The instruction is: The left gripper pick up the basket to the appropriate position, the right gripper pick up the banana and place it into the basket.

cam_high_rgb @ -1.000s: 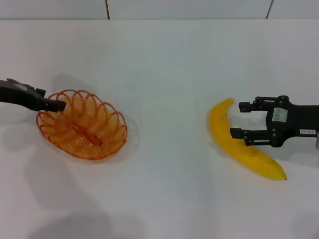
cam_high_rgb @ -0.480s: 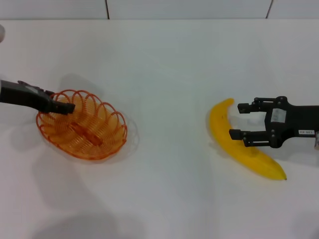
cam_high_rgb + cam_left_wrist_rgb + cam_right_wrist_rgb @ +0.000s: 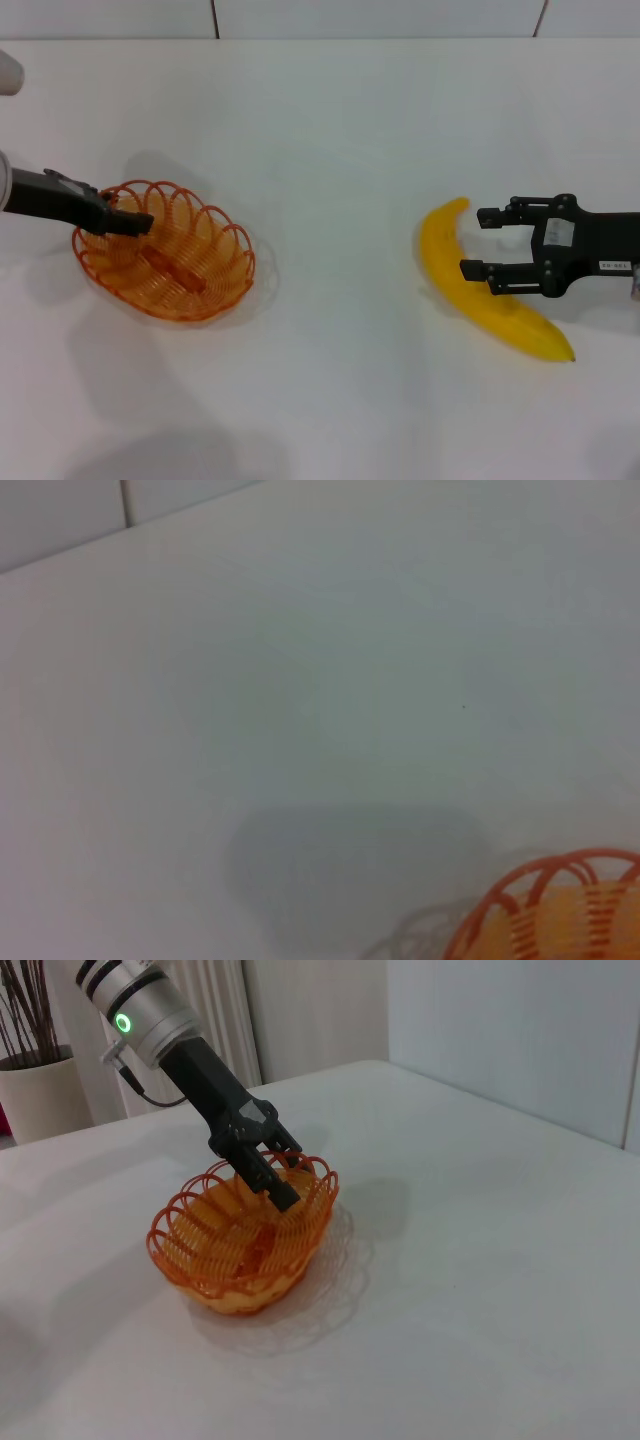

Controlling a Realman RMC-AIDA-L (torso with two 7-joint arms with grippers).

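The orange wire basket (image 3: 190, 275) stands on the white table at the left; it also shows in the right wrist view (image 3: 240, 1250), and a piece of its rim shows in the left wrist view (image 3: 560, 895). My left gripper (image 3: 132, 222) reaches in from the left, its tip over the basket's far-left rim and just inside it; the right wrist view shows it too (image 3: 275, 1185). The yellow banana (image 3: 445, 255) lies on the table at the right. My right gripper (image 3: 476, 242) is open, held above the banana.
The white table (image 3: 330, 150) runs back to a tiled wall. In the right wrist view, a potted plant (image 3: 40, 1090) and a curtain stand behind the table, beyond the basket.
My left gripper has moved to the right, from the basket's outer rim to over its inside. The basket, the banana and the right gripper have not moved.
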